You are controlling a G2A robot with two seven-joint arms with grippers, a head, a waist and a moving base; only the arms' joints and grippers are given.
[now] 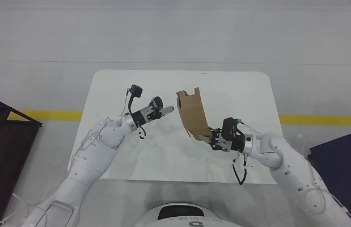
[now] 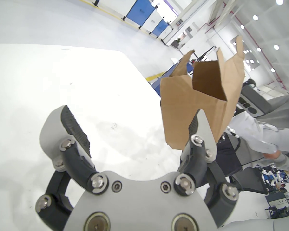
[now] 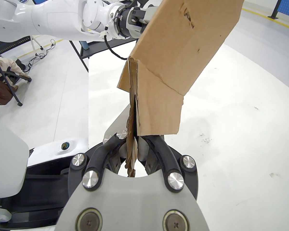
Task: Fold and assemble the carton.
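Brown corrugated carton (image 1: 192, 113) hangs in the air over the middle of the white tabletop (image 1: 237, 91), off the surface. It is opened into a rough tube with the far-end flaps splayed out.

Right jaws are pinched shut on one flap at the near end. The board between the pads looks crumpled and doubled over.

Left jaws are spread wide, just beside the carton's side wall near the open end. One pad overlaps a panel edge in the left wrist view; can't tell if it touches.

Handling, my read:
- Light, so weight is no issue.
- Panels are stiff in-plane, and everything hinges at the scored creases.
- A single-flap grip means the body can swing about that crease under any push.
- Matte paper against ribbed pads should not slip.
- Walls dent if squeezed hard, and that flap is already soft.

Where to grab: a wall panel close to a corner crease, or across two opposing walls. Avoid free flap tips. Use the left side to square the tube while the right only anchors.
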